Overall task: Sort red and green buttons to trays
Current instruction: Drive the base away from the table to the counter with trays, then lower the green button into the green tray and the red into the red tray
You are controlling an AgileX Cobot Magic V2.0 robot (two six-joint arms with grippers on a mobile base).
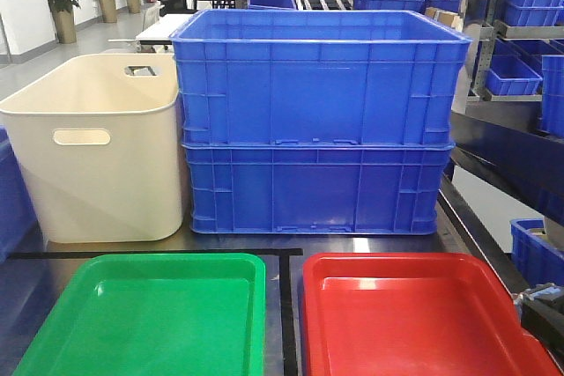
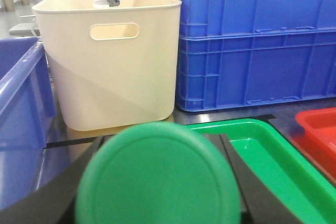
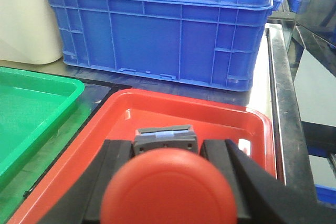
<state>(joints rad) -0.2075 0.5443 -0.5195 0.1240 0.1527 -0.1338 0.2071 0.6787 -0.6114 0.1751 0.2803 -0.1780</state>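
Front view: the green tray (image 1: 150, 314) and red tray (image 1: 423, 314) sit side by side along the near edge of the counter (image 1: 229, 242), green to the left and red to the right. Stacked blue crates (image 1: 317, 121) and a cream tub (image 1: 97, 147) stand behind them toward the far edge, and no button shows in either tray. Left wrist view: the left pincer (image 2: 163, 140) is clamped on the green button (image 2: 157, 177), its round cap filling the foreground between the dark fingers (image 2: 247, 182). The green tray lies ahead and to the right of the pincer, its near corner just beyond the fingertips. Whether the button already hangs over the rim cannot be told. Right wrist view: the right pincer (image 3: 165, 148) grips the red button (image 3: 168, 187), cap toward the camera and grey body pointing onward to the crates, so its long axis runs along the pincer's reach. The floor of the red tray spreads directly ahead and beneath, with the green tray off to the left. By these views each arm carries the colour matching the tray on its own side. The right arm looks placed to let go, while the left likely needs a short shift rightward and forward first.
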